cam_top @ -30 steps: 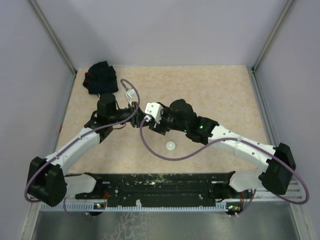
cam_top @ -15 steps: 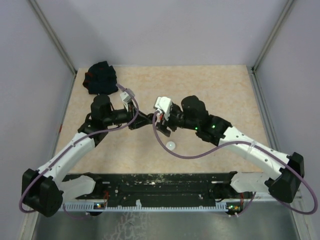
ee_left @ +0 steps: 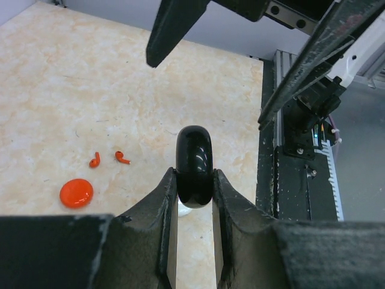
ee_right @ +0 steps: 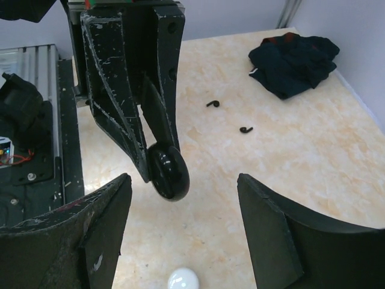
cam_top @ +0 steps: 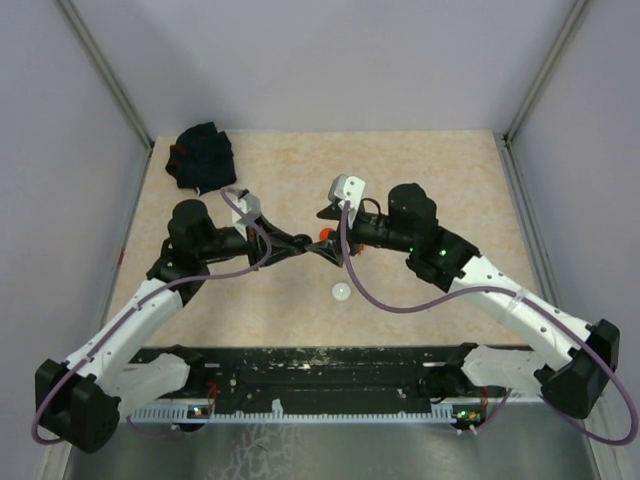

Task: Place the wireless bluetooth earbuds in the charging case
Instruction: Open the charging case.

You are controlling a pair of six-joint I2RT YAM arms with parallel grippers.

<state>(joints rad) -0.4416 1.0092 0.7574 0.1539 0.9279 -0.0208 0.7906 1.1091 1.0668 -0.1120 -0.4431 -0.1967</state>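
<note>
Left gripper (ee_left: 194, 176): clamped on the black case (ee_left: 194, 155), which stands on edge between its two fingers.
Right gripper (ee_right: 183, 205): jaws spread wide with nothing in them; it faces the black case from close by and does not touch it.
Red earbuds (ee_left: 122, 158): two, close together on the table (cam_top: 450, 180), left of the black case in the left wrist view.
Red case (ee_left: 76, 192): flat on the table, further left of the black case than the red earbuds.
Black earbuds (ee_right: 212, 103): two, on the table beyond the black case in the right wrist view.
White case (ee_right: 182, 279): on the table, nearer the arm bases than the black case.
Fabric bundle (cam_top: 200, 155): far left corner, well apart from the black case.
</note>
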